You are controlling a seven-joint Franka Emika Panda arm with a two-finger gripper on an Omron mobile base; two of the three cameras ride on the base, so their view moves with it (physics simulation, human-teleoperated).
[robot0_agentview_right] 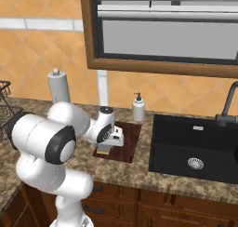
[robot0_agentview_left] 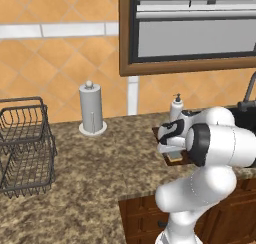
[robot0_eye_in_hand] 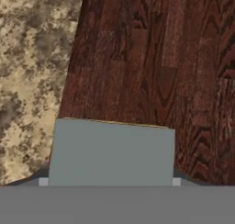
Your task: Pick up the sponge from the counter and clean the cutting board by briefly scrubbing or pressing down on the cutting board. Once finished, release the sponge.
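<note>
Glossy white rounded arm (robot0_agentview_right: 46, 147) segments, dark grey-black joint bands, and a white hand (robot0_agentview_right: 106, 149)

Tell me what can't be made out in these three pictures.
- Hand fingers: only the tips show in the hand view, spread on either side of the sponge.
- Cutting board: its right part sits behind the white arm in the left base view.
- Soap dispenser label: too small.

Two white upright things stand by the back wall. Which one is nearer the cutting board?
The soap dispenser, small with a pump top, stands just behind the cutting board; the taller paper towel holder stands farther left.
</note>
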